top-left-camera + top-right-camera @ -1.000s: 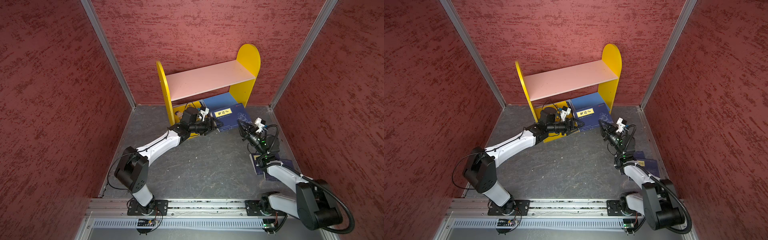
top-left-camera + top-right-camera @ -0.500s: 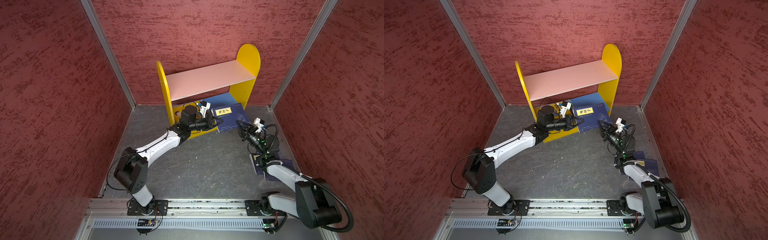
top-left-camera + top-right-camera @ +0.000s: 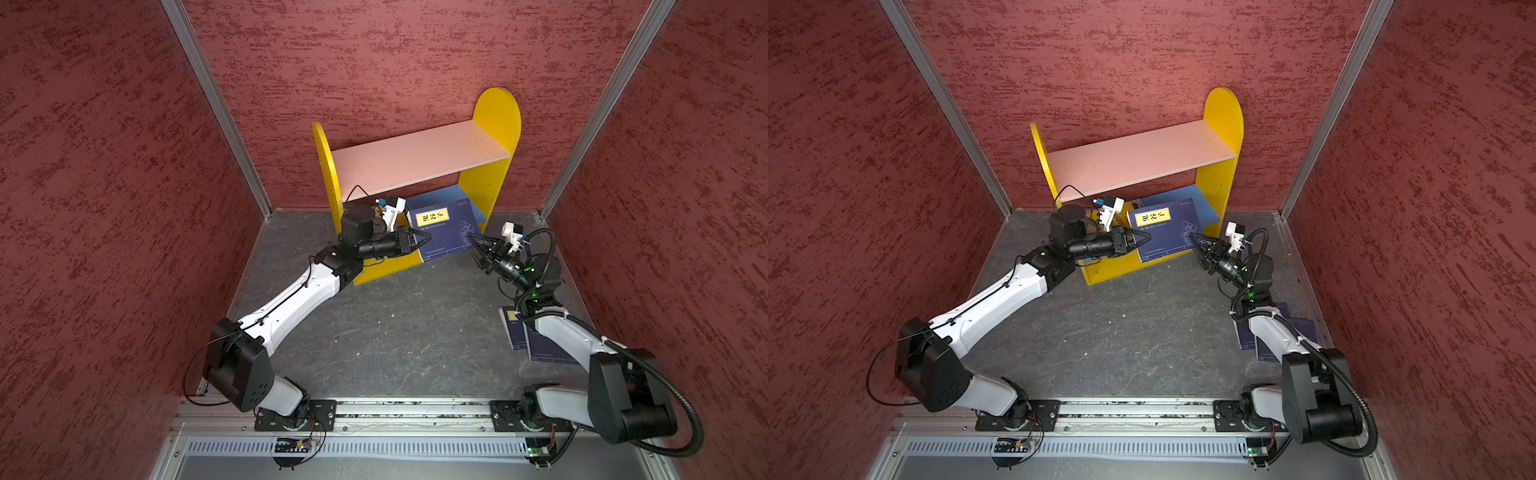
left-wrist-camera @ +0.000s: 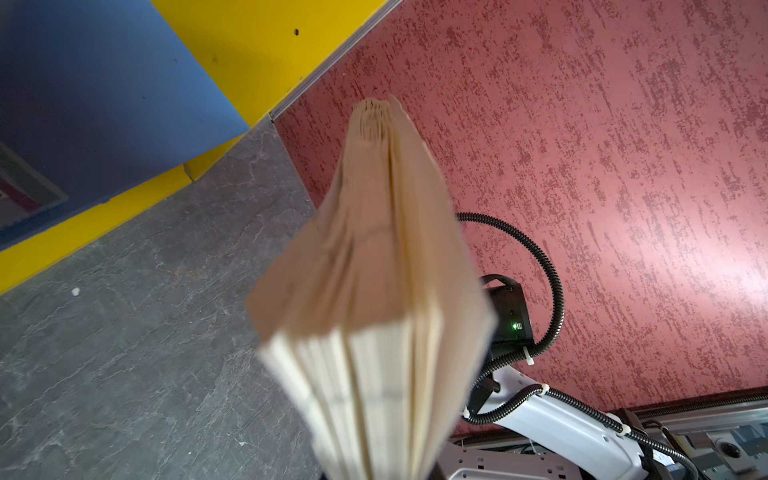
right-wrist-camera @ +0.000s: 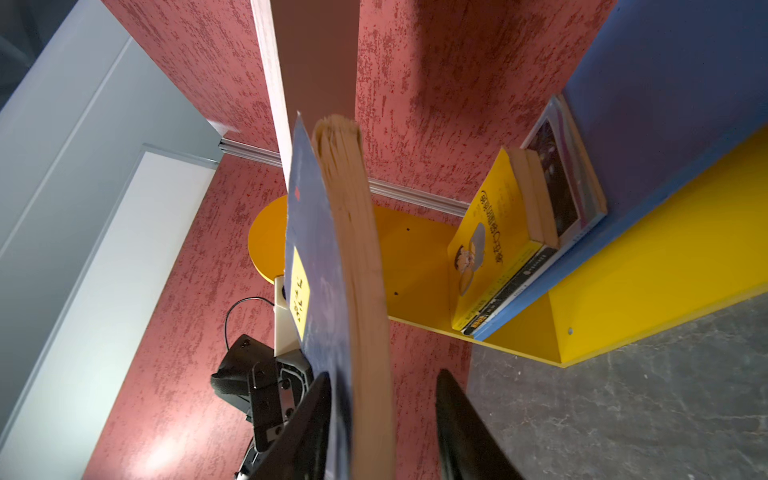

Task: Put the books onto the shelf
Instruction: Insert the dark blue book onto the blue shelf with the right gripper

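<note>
Midway through shelving, grips the navy book point(image 3: 446, 224) about halfway along its left edge with the left end effector point(image 3: 426, 240), clamped shut on cover and pages. Holds it on edge and leaning back at the mouth of the shelf point(image 3: 496, 112), in front of the blue lower board point(image 3: 467, 198) and under the pink upper board point(image 3: 419, 160). Cannot tell contact from a near miss between bottom edge and yellow base strip point(image 3: 386, 266). Flanks the book's far edge with the right end effector point(image 3: 477, 247), jaws parted, one finger point(image 5: 307, 415) hard by the cover and its mate clear of the page block. Shows, in the right wrist view, a flat stack topped by the yellow book point(image 5: 486, 249) at one end of the lower board. Counts two navy books point(image 3: 512, 334) lying on the desk point(image 3: 395, 332) beneath the right forearm.

Likely hangs everything on that single side-edge pinch: with pages fanning loose in the left wrist view, may swivel or sag open and drop to the desk. Could also catch the top corner on the pink upper board, or nudge the stack when pushed in. Risks snagging the cover on a slanted retreat of the right end effector, and sweeping that pair on the desk with the forearm.
</note>
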Motion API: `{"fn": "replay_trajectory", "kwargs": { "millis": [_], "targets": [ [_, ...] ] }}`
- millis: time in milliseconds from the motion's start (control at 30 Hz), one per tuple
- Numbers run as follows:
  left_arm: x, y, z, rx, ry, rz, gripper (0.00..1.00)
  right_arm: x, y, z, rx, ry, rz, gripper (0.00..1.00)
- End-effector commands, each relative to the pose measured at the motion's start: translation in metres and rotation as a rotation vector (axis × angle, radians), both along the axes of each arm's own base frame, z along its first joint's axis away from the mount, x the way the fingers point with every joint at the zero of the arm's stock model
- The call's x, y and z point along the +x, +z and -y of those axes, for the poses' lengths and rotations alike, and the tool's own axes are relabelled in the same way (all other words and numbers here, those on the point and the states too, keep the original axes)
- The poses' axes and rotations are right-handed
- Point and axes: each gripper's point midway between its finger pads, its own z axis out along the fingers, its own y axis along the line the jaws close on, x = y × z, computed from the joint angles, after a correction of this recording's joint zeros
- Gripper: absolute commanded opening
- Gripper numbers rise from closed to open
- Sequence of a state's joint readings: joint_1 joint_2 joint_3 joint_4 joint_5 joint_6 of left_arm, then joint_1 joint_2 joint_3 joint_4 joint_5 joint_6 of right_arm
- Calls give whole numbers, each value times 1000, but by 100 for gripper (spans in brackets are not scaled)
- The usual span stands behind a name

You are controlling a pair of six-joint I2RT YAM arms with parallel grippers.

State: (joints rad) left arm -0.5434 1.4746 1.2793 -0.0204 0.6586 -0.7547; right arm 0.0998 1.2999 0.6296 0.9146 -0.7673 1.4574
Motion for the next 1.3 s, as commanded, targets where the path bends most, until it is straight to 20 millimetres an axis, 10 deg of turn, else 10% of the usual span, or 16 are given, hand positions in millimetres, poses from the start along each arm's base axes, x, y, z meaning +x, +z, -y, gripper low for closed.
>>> {"fn": "replay_trajectory", "kwargs": {
  "millis": [0, 433, 600, 733, 1033, 1267],
  "targets": [
    [-11, 24, -11, 5, -29, 89, 0, -8, 10, -12, -37, 115, 41, 33],
    [-6, 35, -22, 21, -12, 127, 1, -4, 20, -15, -74, 128, 59, 9],
    [-5, 52, -36, 24, 75, 169, 30, 6, 14, -11, -89, 77, 29, 7],
    [-12, 59, -65, 109, 193, 212, 56, 20, 9, -10, -87, 63, 7, 7],
    [-43, 83, -154, 216, 477, 296, 82, 62, 20, -23, -115, 71, 32, 6],
    [-57, 43, -233, 364, 778, 231, 99, 87, 21, -64, -68, 139, 55, 6]
  ]
}}
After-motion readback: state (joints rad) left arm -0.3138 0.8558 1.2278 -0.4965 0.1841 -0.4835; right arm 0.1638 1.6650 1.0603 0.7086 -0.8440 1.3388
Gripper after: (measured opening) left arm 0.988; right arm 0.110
